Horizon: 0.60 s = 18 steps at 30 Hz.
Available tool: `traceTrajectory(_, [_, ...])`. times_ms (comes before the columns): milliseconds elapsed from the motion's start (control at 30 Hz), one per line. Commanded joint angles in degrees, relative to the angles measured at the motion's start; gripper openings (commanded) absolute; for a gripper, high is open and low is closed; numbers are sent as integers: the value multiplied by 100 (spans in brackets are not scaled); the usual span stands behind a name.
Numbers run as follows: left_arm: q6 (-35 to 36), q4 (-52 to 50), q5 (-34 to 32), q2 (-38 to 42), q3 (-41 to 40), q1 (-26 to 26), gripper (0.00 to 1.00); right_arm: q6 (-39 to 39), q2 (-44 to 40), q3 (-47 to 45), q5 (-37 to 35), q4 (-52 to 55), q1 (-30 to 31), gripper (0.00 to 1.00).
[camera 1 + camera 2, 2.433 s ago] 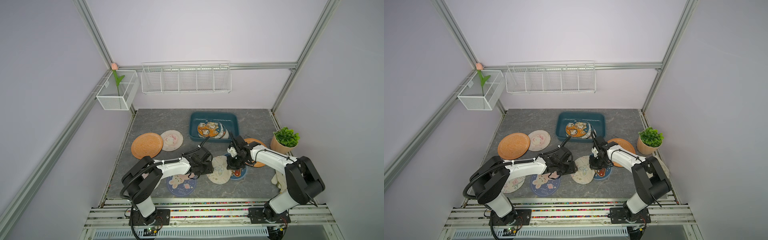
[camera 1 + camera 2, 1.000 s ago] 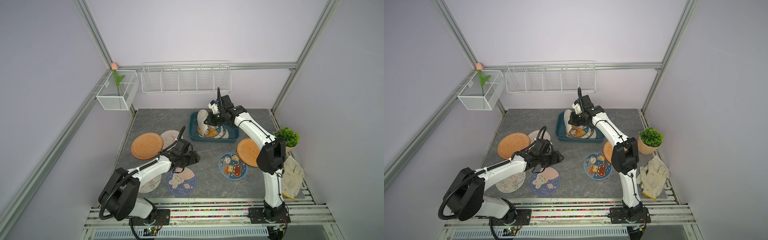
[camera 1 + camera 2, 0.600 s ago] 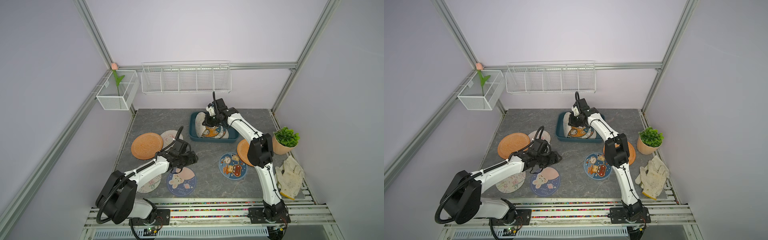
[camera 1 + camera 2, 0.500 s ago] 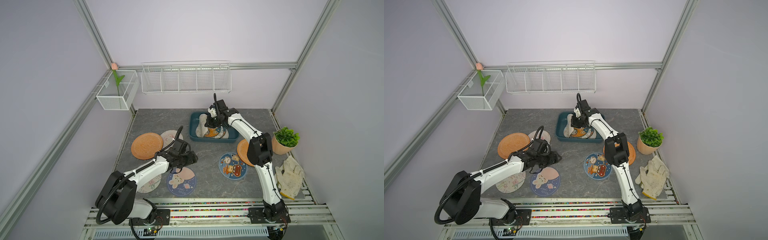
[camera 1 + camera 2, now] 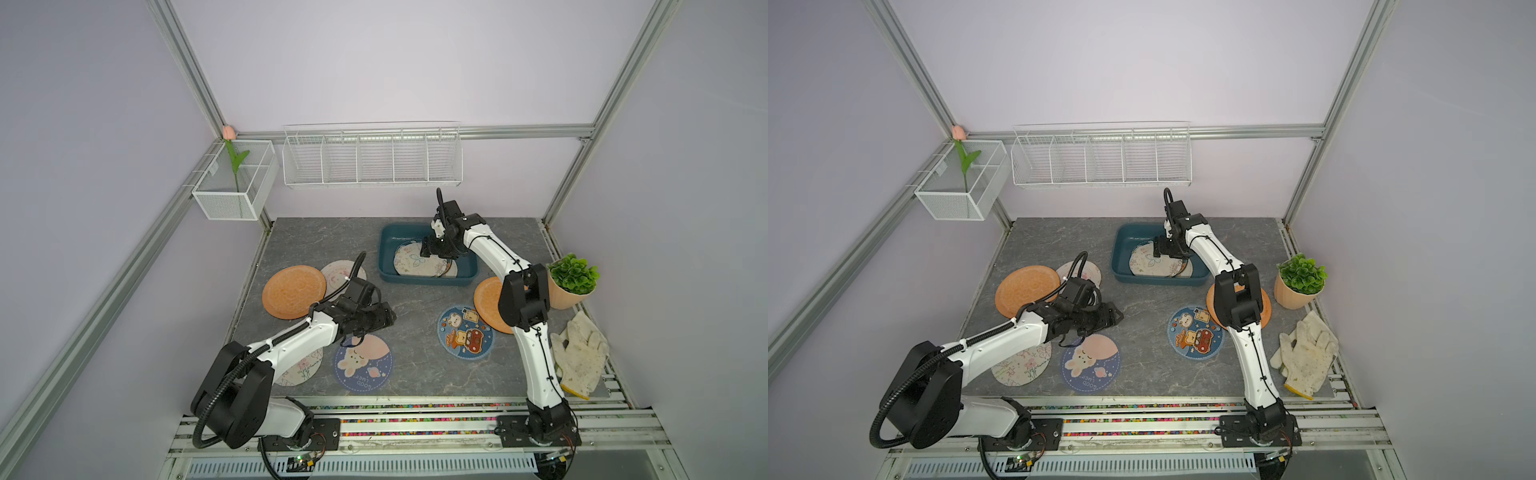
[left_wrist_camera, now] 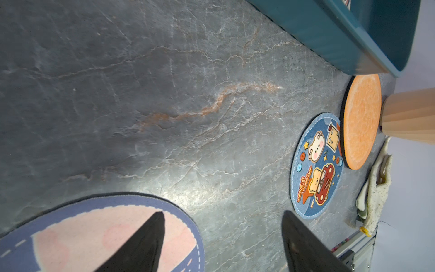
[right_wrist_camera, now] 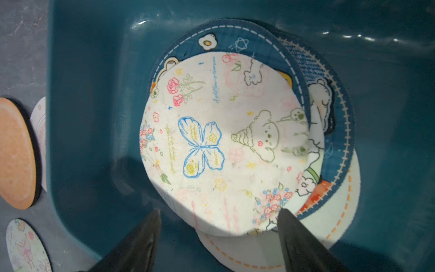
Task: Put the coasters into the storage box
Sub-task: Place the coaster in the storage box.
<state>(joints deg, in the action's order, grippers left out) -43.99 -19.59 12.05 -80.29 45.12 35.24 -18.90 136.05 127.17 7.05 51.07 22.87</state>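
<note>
Inside the storage box (image 7: 82, 117), a butterfly coaster (image 7: 211, 141) lies beneath the wide-open, empty right hand (image 7: 219, 212).

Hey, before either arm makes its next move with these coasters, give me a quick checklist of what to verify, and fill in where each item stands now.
1. Right gripper fingers open, holding nothing: ok.
2. Butterfly coaster lying on the stack inside the storage box: ok.
3. Left gripper fingers open, above the bunny coaster's edge: ok.
4. Bunny coaster free of other coasters: ok.
5. Blue car coaster free to lift: not ok, the orange coaster beside the plant pot overlaps its edge.
6. All coasters boxed: not ok, six lie on the table.
</note>
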Motion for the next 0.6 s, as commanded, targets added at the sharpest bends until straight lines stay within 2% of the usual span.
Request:
traceTrajectory(0, [75, -18, 33, -124, 183, -35, 78, 171, -162, -55, -108, 111, 30, 85])
traceTrajectory(233, [83, 9, -24, -148, 252, -35, 79, 54, -695, -577, 177, -63, 28, 87])
traceTrajectory(400, [92, 86, -26, -162, 269, -35, 80, -64, -1567, -1676, 397, -368, 30, 88])
traceTrajectory(567, [89, 167, -13, -207, 300, -34, 81, -145, -2599, -2924, 516, -551, 24, 93])
